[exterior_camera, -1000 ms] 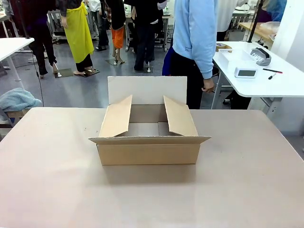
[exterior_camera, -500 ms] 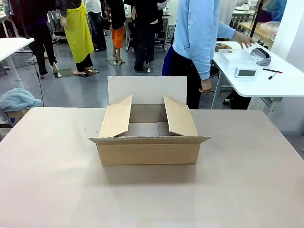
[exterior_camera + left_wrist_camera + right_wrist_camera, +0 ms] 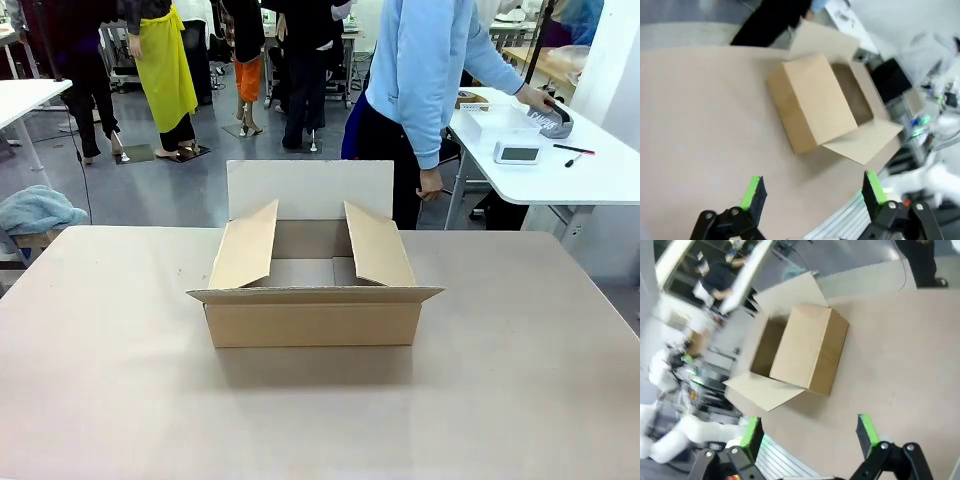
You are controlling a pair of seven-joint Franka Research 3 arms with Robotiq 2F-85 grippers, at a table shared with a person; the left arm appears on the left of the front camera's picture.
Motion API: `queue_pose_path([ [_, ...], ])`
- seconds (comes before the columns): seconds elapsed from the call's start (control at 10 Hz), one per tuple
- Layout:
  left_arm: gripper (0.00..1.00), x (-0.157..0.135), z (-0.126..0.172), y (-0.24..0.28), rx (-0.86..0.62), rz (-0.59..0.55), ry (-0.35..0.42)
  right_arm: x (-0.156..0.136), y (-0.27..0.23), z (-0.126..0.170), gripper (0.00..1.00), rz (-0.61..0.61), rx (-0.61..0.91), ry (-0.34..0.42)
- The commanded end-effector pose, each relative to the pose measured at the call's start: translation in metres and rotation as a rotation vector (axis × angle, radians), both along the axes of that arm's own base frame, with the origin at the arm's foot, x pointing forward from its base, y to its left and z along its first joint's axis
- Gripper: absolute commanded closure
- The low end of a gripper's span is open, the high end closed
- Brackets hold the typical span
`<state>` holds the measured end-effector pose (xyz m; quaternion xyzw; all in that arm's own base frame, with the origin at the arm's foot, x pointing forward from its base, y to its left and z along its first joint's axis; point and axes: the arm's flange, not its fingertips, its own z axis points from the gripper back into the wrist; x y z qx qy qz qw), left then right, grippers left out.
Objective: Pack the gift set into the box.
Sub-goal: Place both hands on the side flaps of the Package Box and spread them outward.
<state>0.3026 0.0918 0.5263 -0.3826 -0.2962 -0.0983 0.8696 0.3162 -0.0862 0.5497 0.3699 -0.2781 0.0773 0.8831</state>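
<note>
Open-flapped box [image 3: 312, 322] sits centred on the bench [image 3: 110, 390], a person [image 3: 415, 70] at one o'clock beyond. Left end effector [image 3: 812, 184] and right end effector [image 3: 808, 429] gape empty.

One box [image 3: 312, 322], four flaps [image 3: 245, 245], one left claw [image 3: 812, 179], one right claw [image 3: 808, 421]

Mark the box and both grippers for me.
box [image 3: 312, 322], front view, near side wall.
left gripper [image 3: 813, 187], left wrist view, midway between fingertips.
right gripper [image 3: 809, 431], right wrist view, midway between fingertips.
</note>
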Motion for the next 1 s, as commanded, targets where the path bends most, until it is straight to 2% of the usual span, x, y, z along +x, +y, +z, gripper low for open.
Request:
queue_pose_path([
  [0.0,0.00,0.034,0.051,-0.095,0.218,-0.234,-0.077,0.033,0.097,0.027,0.00,0.149,-0.222,-0.135],
  [0.2,0.00,0.063,0.066,-0.214,0.424,-0.414,-0.040,0.049,0.210,0.027,0.00,0.473,-0.320,-0.287],
  [0.3,0.00,0.071,0.059,-0.252,0.558,-0.396,0.042,0.046,0.248,0.015,0.00,0.527,-0.460,-0.358],
  [0.4,0.00,0.024,0.067,-0.204,0.316,-0.367,-0.054,0.019,0.194,0.039,0.00,0.350,-0.286,-0.191],
  [0.6,0.00,0.024,0.067,-0.204,0.316,-0.367,-0.054,0.019,0.194,0.039,0.00,0.350,-0.286,-0.191],
  [0.7,0.00,0.043,0.064,-0.252,0.387,-0.405,-0.021,0.023,0.237,0.033,0.00,0.446,-0.347,-0.233],
  [0.8,0.00,0.065,0.058,-0.280,0.425,-0.347,0.073,0.045,0.260,0.021,0.00,0.724,-0.299,-0.352],
  [0.9,0.00,0.087,0.049,-0.299,0.478,-0.272,0.154,0.068,0.254,0.005,0.00,0.858,-0.155,-0.430],
])
